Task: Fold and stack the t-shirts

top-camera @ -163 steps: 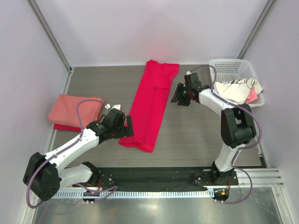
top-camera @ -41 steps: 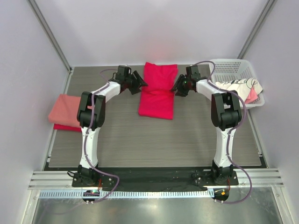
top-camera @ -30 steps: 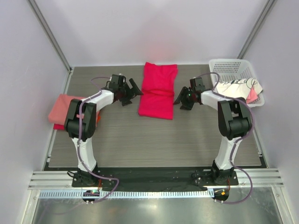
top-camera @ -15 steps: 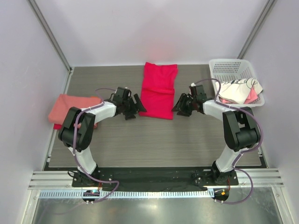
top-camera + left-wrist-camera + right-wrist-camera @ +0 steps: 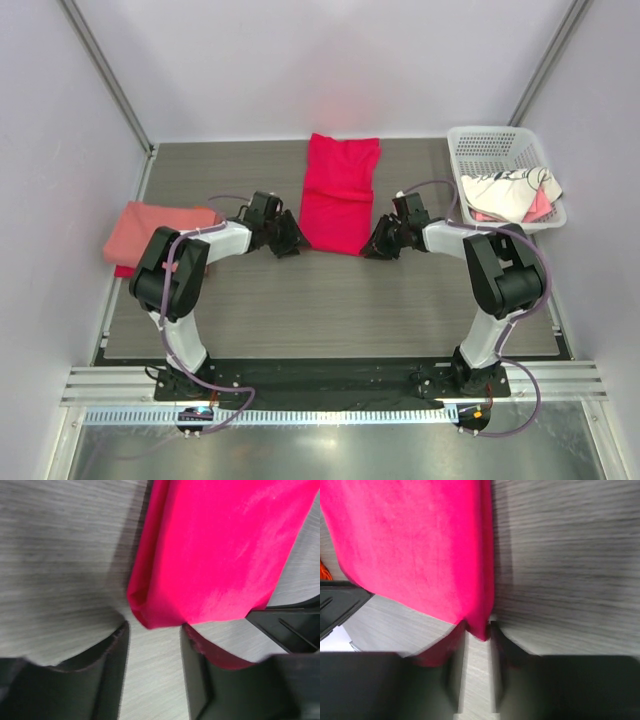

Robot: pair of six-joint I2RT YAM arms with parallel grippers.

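Observation:
The bright crimson t-shirt lies folded in a rectangle at the table's middle back. My left gripper is at its near left corner. In the left wrist view the jaws are open, and the cloth corner sits just at the mouth of my left gripper. My right gripper is at the near right corner. Seen from the right wrist, my right gripper is narrowed onto the corner, with cloth touching both fingers. A salmon-pink t-shirt lies folded on a red one at the left.
A white lattice basket stands at the back right corner and holds a crumpled white dark-printed t-shirt. Metal frame posts rise at both back corners. Bare grey table stretches between the shirt and the arm bases.
Both grippers slid along the crimson shirt's sides toward its near corners and dropped to the table. Both pairs of jaws narrowed, the right one onto the cloth corner.

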